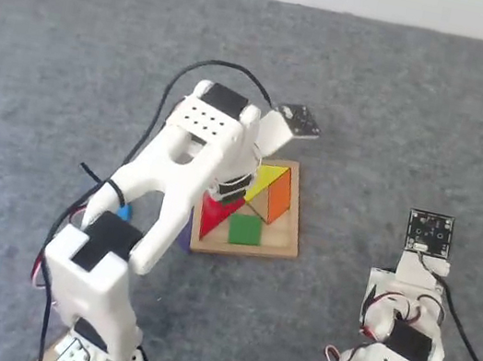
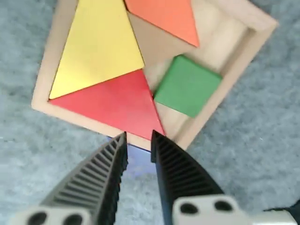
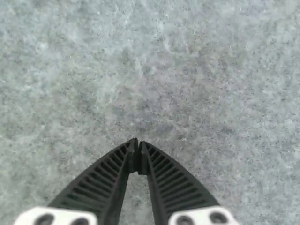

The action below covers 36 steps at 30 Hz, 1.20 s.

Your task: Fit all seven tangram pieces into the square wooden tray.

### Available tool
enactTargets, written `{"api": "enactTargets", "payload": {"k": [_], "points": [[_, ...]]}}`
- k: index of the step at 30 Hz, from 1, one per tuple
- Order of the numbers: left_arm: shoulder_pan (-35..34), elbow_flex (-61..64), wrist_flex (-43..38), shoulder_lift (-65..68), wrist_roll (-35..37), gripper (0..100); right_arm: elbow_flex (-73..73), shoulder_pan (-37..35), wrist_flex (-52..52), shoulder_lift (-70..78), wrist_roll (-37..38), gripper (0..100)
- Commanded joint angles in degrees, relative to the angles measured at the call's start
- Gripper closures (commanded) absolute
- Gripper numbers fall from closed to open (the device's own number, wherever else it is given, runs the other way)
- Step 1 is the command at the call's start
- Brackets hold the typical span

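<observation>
Wooden tray (image 1: 243, 250) flat on the grey counter (image 1: 422, 110), 5 pieces seated inside: yellow triangle (image 2: 98, 47), red triangle (image 2: 117, 101), orange parallelogram (image 2: 164, 16), brown triangle (image 2: 157, 47) and green square (image 2: 187, 84). Bare wood showing beside and beyond the green square.

Just outside the rim, near the red triangle's corner, a violet piece (image 2: 138, 161), with the left jaws parted narrowly in the air near it. No sign of a firm pinch or a lift. Farther from the tray, half hidden by the left arm, a light blue piece (image 1: 125, 211) on the counter. Right jaws closed on nothing, tips together, above bare counter well apart from the tray.

Judged as the pick-up of piece 6 of 7. Next move, by the look of things: close on the violet piece, raise it over the rim, turn it to match the free wood near the green square, then lower it flat. Calls for care at the rim, so near the red triangle's corner, and for a clean release without nudging the seated pieces. Light blue piece probably last.
</observation>
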Motion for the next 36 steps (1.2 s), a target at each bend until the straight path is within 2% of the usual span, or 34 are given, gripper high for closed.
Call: {"api": "enactTargets", "payload": {"k": [1, 6, 11, 16, 21, 25, 31, 36], "points": [[-0.09, 10.86, -8.97, -19.87, -1.58, 91, -3.25, -0.04, -1.27, -0.92, 0.00, 99.1], [-0.44, 38.29, -24.70, -41.76, -5.54, 80, -3.25, -0.40, -1.19, -0.92, 0.00, 99.1], [-0.26, 51.74, -31.03, -43.69, -14.33, 79, -3.16, -0.40, -1.01, -0.92, 0.00, 99.1], [-0.09, 49.54, -35.34, -38.42, -18.11, 73, -2.20, -1.27, -1.36, -0.92, 0.00, 99.1], [0.00, 44.00, -35.96, -29.80, -22.51, 73, -2.11, -2.24, -1.19, -0.92, 0.00, 99.1], [1.32, 37.14, -35.69, -21.80, -22.86, 73, -2.73, -1.36, -0.92, -0.92, 0.09, 99.1], [2.81, 30.81, -33.76, -15.21, -22.77, 73, -5.63, 9.54, 1.45, -0.92, 4.75, 99.1], [1.58, 30.46, -36.40, -12.13, -22.77, 73, -2.20, 16.40, 0.40, -0.92, 10.37, 99.1]]}}
